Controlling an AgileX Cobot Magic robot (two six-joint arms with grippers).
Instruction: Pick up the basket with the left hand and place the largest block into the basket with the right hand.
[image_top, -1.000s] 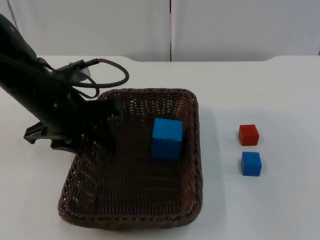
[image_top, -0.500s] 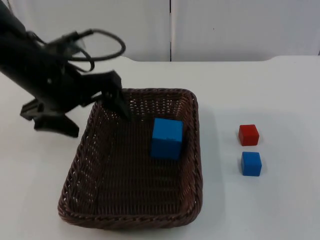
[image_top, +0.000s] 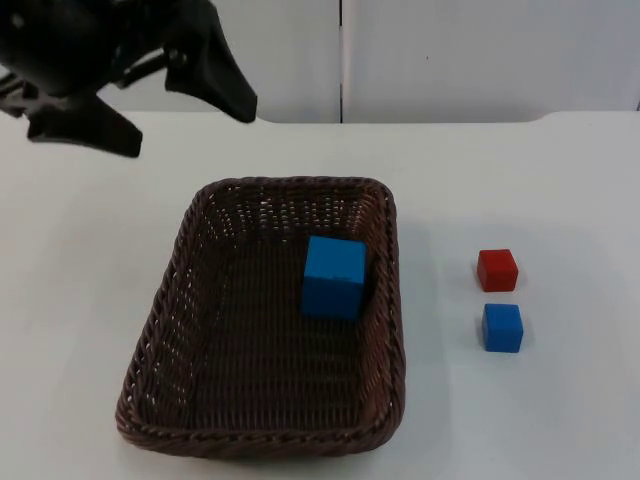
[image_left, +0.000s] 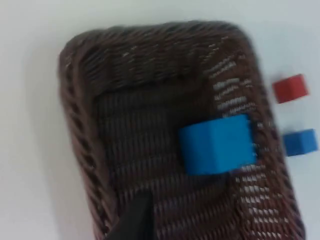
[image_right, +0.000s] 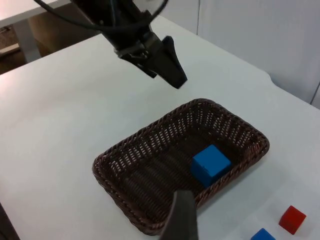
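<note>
We are seeing the big blue block sitting inside the basket, toward its 2 o'clock corner, and the basket resting flat on the desk with its long axis running 12 to 6. The left claw is hanging spread wide and empty at 11 o'clock from the basket, well apart. We are judging the task finished; the right claw is waiting, nearest finger alone telling us nothing.

Fixed top camera looks down and forward over the white table top to the partition. Left wrist camera views the brown wicker basket closely from above; right wrist camera views it from farther, obliquely.
</note>
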